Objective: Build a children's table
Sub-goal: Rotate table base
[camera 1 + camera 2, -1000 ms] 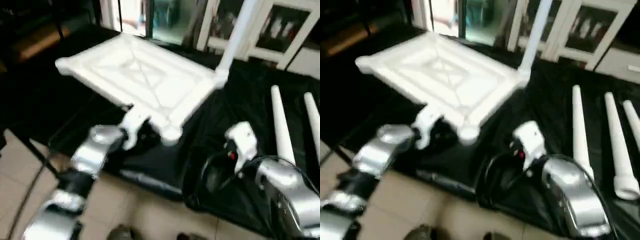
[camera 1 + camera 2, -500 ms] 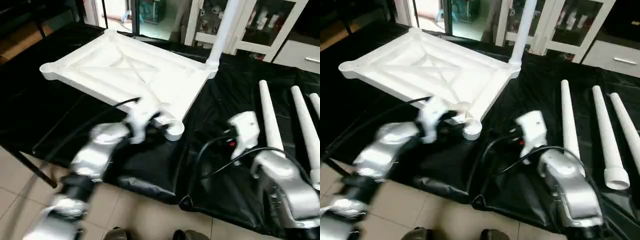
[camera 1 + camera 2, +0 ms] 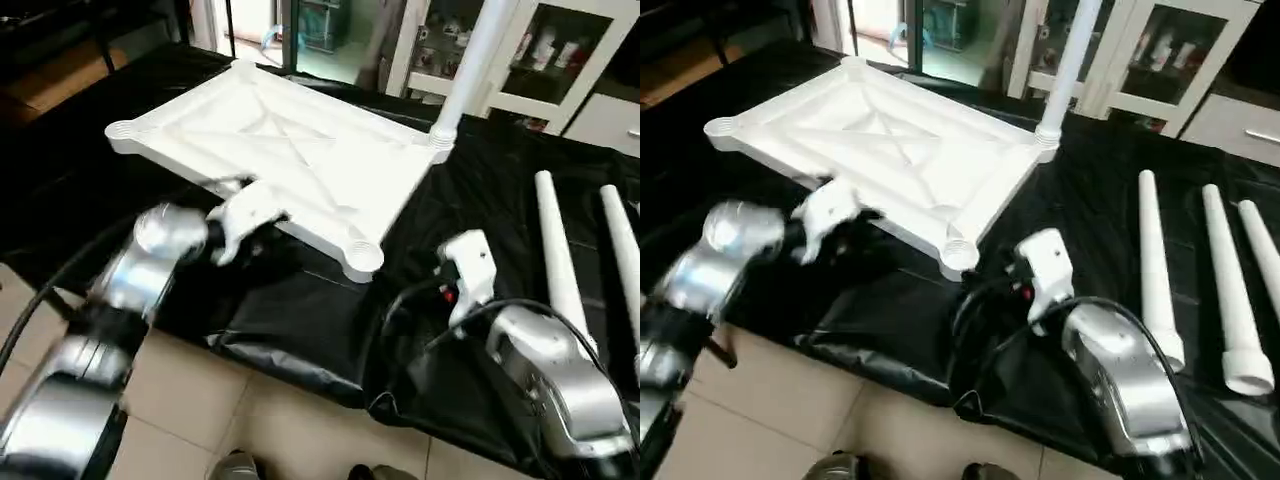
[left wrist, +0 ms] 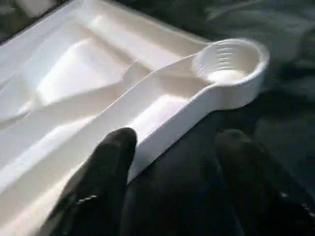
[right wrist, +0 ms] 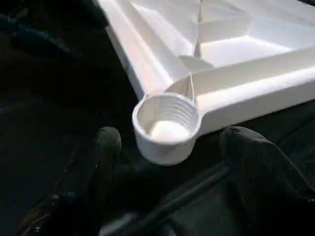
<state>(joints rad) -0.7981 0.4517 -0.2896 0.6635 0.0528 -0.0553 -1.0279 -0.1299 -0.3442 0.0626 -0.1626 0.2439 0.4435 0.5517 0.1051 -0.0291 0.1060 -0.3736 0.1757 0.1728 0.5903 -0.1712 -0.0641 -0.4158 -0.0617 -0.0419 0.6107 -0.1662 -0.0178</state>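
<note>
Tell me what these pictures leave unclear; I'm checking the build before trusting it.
- Standing leg: its upper end is cut off by the head views' top edge.
- Left gripper: in the wrist view, whether a finger touches the tabletop rim is unclear.
- Loose legs: head views cannot show any threading.

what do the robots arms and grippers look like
Both forearms are rounded silver shells with black joints toward the body. Each wrist carries a white plastic gripper housing: left gripper, right gripper. The fingers are black and blunt-tipped. Black cables loop along the right arm, and a small red mark sits by its wrist.
</note>
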